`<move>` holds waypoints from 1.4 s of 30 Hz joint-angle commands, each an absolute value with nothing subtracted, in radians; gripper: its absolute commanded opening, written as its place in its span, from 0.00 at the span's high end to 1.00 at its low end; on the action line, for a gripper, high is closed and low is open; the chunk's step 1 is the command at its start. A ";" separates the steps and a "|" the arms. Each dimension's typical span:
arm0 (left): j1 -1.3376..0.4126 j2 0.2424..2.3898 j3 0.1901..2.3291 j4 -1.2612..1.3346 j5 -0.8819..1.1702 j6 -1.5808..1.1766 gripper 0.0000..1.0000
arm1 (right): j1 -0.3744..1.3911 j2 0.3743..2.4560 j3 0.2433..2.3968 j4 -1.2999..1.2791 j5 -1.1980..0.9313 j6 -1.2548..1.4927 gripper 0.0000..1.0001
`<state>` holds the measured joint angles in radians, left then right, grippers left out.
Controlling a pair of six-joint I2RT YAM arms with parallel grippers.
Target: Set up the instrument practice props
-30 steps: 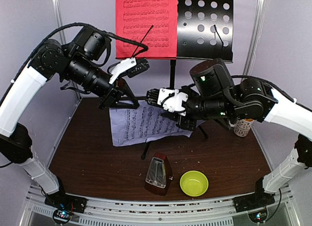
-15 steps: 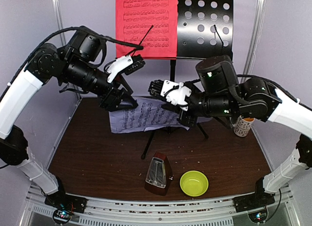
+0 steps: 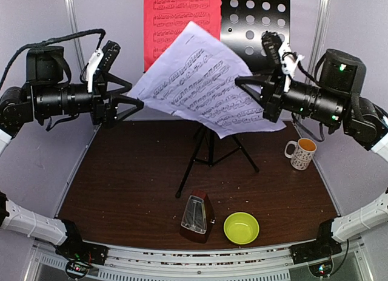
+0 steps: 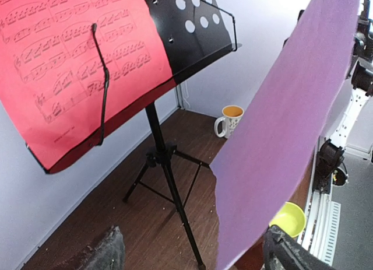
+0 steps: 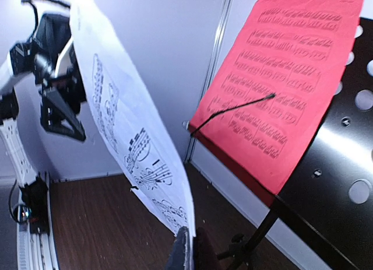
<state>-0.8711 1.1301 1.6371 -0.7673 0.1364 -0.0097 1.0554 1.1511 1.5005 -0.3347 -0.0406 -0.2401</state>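
Note:
My right gripper (image 3: 242, 81) (image 5: 192, 252) is shut on one edge of the white music sheet (image 3: 203, 87) (image 5: 125, 136) and holds it up, slanted, in front of the black music stand (image 3: 254, 26) (image 4: 192, 31). My left gripper (image 3: 134, 91) (image 4: 195, 255) stands open at the sheet's left corner. The sheet's lower edge (image 4: 291, 124) hangs between its fingers, close to the right one. The red music sheet (image 3: 182, 32) (image 4: 70, 60) (image 5: 285, 77) lies on the left half of the stand's desk under a wire holder. The brown metronome (image 3: 197, 217) stands near the table's front edge.
A yellow-green bowl (image 3: 241, 227) (image 4: 288, 218) sits beside the metronome. A patterned mug (image 3: 300, 153) (image 4: 230, 119) stands at the right of the brown table (image 3: 121, 184). The stand's tripod legs (image 3: 209, 150) spread over the table's middle. Grey walls close in the back and sides.
The white sheet has gone from lying low over the table to hanging in front of the stand. My right gripper rose with it. My left gripper opened, let go and drew back left.

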 commanded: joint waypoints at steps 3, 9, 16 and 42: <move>-0.867 1.214 1.646 -0.521 0.284 -0.022 0.16 | 0.990 1.093 1.464 -0.079 -0.201 -0.023 1.00; -0.883 1.316 1.695 -0.311 0.362 -0.092 0.15 | 0.925 1.060 1.451 0.039 -0.283 0.129 1.00; -0.894 1.440 1.818 -0.180 0.427 -0.194 0.18 | 0.876 1.032 1.419 0.162 -0.324 0.278 1.00; -0.928 1.636 2.077 -0.150 0.616 -0.231 0.14 | 0.817 1.001 1.341 0.348 -0.307 0.496 1.00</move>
